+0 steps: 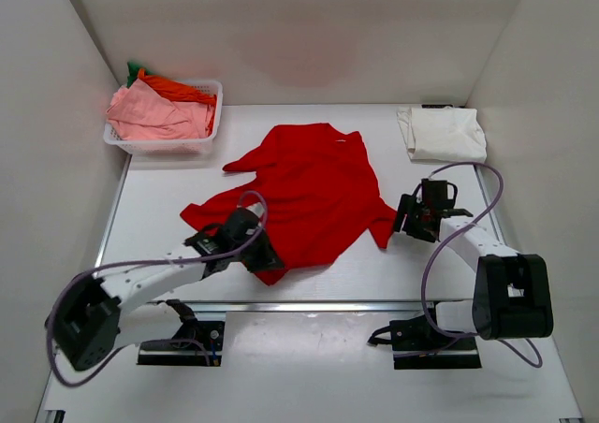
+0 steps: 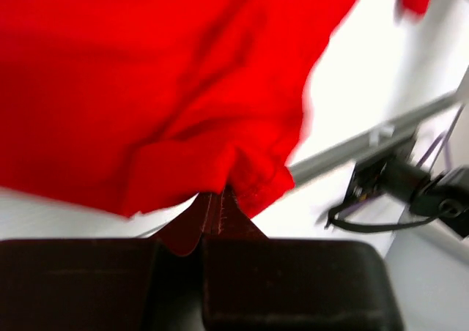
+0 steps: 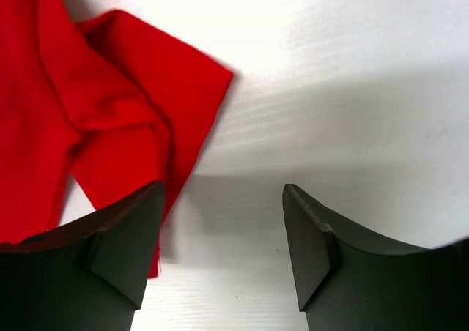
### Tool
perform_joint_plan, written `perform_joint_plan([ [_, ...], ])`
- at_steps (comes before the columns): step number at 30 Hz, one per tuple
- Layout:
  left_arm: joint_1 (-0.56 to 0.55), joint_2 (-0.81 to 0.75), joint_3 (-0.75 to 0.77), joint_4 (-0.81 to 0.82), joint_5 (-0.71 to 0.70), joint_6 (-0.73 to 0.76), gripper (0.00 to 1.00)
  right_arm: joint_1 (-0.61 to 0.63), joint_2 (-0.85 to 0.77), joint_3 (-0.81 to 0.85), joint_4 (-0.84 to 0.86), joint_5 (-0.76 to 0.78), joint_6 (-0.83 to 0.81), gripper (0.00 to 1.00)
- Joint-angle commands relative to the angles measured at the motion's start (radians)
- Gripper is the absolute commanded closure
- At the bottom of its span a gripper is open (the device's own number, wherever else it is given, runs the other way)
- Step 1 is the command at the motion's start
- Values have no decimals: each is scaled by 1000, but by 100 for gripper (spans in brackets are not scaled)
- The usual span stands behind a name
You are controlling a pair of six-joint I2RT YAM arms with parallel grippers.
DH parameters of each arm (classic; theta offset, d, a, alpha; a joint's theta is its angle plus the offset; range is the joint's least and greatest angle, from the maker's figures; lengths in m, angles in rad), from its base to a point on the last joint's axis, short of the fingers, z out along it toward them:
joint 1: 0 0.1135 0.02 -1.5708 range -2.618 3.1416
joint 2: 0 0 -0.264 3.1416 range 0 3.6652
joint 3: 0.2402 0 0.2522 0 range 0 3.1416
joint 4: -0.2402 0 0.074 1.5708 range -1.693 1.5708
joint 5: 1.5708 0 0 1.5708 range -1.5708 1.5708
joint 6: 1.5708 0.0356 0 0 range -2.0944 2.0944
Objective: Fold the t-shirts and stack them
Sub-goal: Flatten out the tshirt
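Red tee (image 1: 309,194) mid-table, folded cream tee (image 1: 447,135) beyond, basket (image 1: 159,145) far-left

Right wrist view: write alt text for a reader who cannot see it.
The right gripper is open, its two dark fingers spread above the white table with nothing between them. A crumpled corner of the red t-shirt lies at one side, its edge running behind one finger.

Left arm (image 1: 140,283) and right arm (image 1: 468,240): white tubular links, chunky black joint housings. A thin lavender cable (image 1: 468,164) loops along each. Black base mounts (image 1: 182,342). Right gripper (image 3: 223,199): fingers (image 3: 121,250) matte black, wedge-shaped.
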Motion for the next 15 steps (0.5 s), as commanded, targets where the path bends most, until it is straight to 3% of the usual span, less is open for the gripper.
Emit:
perform_joint_plan([
  [1,94,-158,-55,-166,-12,84,100,-8,23,8,82,-23,9,38],
  [5,166,-274,-132,-228,3,88,100,-18,129,63,125,-75,26,38],
  [9,204,-353,-186,-237,39,75,100,7,195,116,120,-75,32,51],
  [12,235,-399,-204,-271,39,83,100,-13,205,110,149,-103,58,47],
  [15,272,-416,-201,-288,46,104,100,-37,206,104,165,-133,69,51],
])
